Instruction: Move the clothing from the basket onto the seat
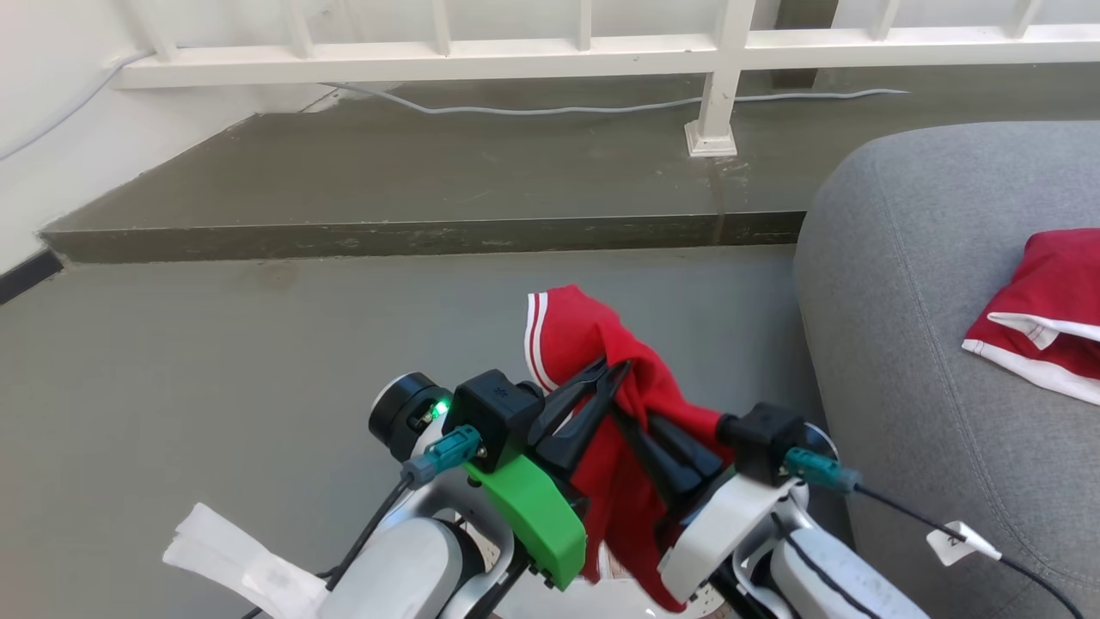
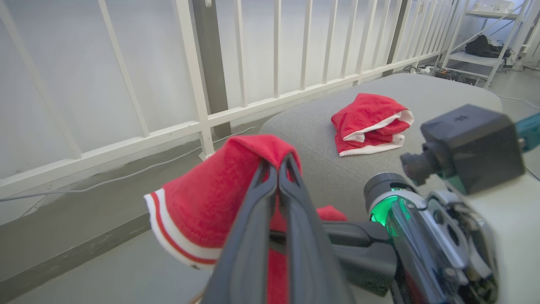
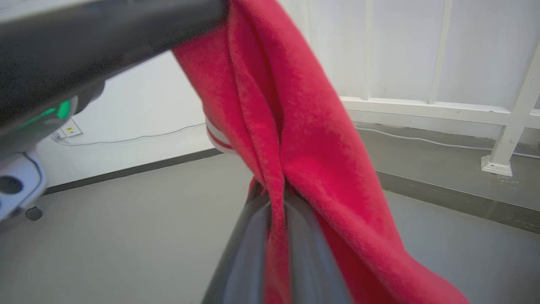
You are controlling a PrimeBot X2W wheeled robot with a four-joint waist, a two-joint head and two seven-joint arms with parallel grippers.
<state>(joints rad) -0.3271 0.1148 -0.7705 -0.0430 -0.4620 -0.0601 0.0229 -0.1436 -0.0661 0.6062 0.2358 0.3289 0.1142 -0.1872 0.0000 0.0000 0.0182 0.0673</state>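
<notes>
Red cloth fills the middle of the head view: a red garment (image 1: 571, 331) with a white-striped hem hangs in the air above the grey floor (image 1: 258, 361), held from both sides. The left claw (image 1: 614, 370) reaches in from the lower left with its fingers pressed together on a fold near the top of the cloth. The right claw (image 1: 640, 421) comes in from the lower right and pinches the same cloth just below. To the right stands the grey seat (image 1: 902, 284), and on it lies a second garment (image 1: 1044, 301), red with a white edge, well apart from the held one. A white railing (image 1: 601, 52) and a pale cable (image 1: 559, 109) run along the far side.

From the left wrist, the left claw (image 2: 278, 164) is closed, with the red garment (image 2: 211, 198) draped over its tips and the striped hem hanging to the left. Beyond it the second garment (image 2: 369, 120) rests bunched on the seat (image 2: 320, 139), with the railing (image 2: 194, 84) behind.

From the right wrist, the right claw (image 3: 274, 194) is shut on a thick fold of the red garment (image 3: 303, 139), which runs up between its fingers and falls away to the lower right. The floor (image 3: 126, 236) and railing (image 3: 422, 107) lie behind.
</notes>
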